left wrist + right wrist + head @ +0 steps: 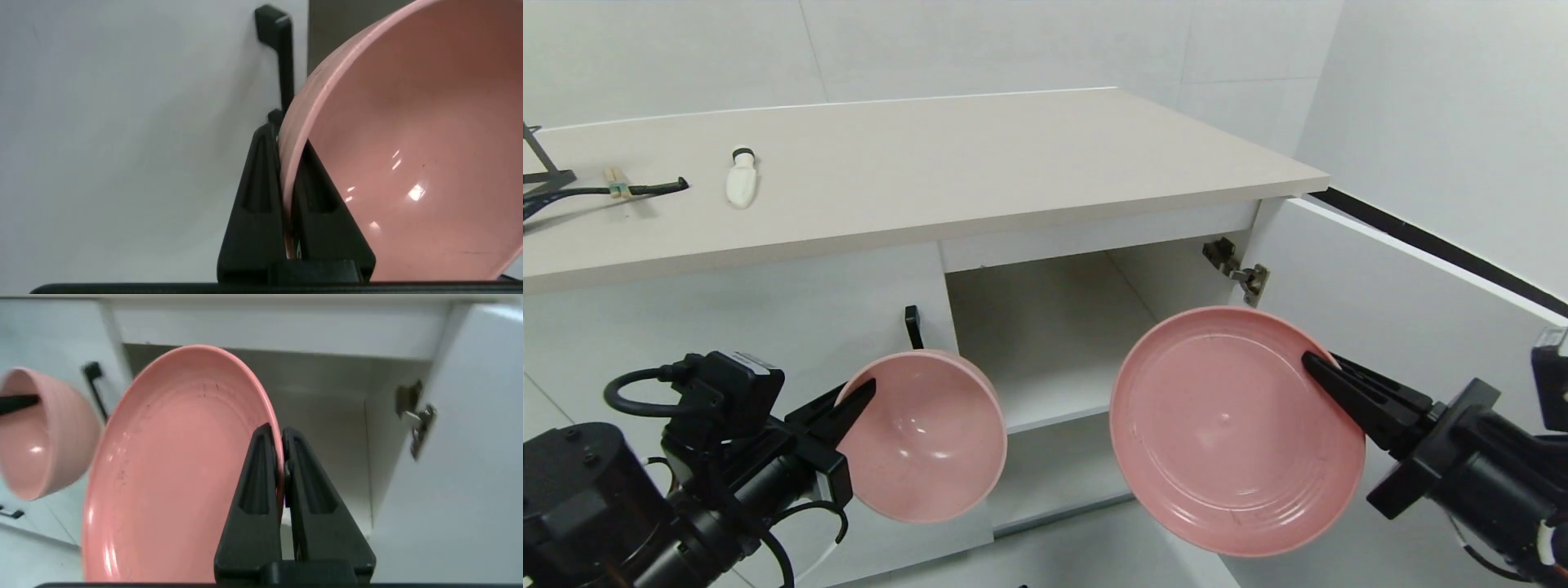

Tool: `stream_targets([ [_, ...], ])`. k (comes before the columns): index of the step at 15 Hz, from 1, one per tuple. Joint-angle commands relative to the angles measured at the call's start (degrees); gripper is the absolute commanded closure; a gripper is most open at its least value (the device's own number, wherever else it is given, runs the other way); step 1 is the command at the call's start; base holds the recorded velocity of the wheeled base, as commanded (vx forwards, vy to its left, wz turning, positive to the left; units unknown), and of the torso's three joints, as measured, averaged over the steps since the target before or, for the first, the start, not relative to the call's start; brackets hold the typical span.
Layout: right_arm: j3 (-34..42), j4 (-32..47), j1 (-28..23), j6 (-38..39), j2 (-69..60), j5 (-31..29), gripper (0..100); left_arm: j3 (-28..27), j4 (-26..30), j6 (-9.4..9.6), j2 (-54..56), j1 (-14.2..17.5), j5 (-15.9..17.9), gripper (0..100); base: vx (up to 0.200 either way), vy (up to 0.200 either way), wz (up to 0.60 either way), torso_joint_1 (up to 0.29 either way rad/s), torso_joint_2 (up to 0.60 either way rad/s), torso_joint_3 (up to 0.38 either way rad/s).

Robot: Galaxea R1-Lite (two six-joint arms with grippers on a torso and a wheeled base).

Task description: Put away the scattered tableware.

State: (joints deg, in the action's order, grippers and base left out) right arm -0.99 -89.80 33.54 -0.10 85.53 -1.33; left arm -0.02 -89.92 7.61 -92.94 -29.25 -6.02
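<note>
A pink bowl [927, 437] hangs in the air at the lower left, tipped on its side, with my left gripper [862, 392] shut on its rim. In the left wrist view the pink bowl [409, 147] has its rim pinched between the fingers of my left gripper [286, 147]. A pink plate [1229, 429] is held upright at the lower right, my right gripper [1311, 363] shut on its edge. The right wrist view has the pink plate [176, 461] clamped in my right gripper [282, 441], and the bowl [37, 433] farther off. Both hang in front of the open cabinet [1045, 343].
The cabinet door [1388, 310] stands swung open on the right, with a hinge [1241, 273]. A white shelf [1054, 400] divides the cabinet. The closed left door bears a black handle [913, 325]. On the countertop [980, 163] lie a white object [741, 181] and a black cable [621, 189].
</note>
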Motion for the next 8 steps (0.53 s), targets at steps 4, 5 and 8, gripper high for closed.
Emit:
stream_targets([
  [4, 0.99, -0.12, -2.16, 1.59, 0.6, -1.57, 100, 0.02, -0.08, 0.04, -0.22, -0.11, -0.04, 100, 0.0, 0.0, 0.0, 0.0, 0.0, 0.0],
  [5, 0.99, -0.12, -2.42, 3.26, 0.87, -2.54, 100, 0.02, -0.08, 0.13, -0.31, -0.11, -0.04, 100, 0.0, 0.0, 0.0, 0.0, 0.0, 0.0],
  [8, 0.64, -0.2, -2.51, 7.66, 8.6, -2.8, 100, 0.02, -0.08, 0.13, -0.75, -0.02, -0.04, 100, 0.0, 0.0, 0.0, 0.0, 0.0, 0.0],
])
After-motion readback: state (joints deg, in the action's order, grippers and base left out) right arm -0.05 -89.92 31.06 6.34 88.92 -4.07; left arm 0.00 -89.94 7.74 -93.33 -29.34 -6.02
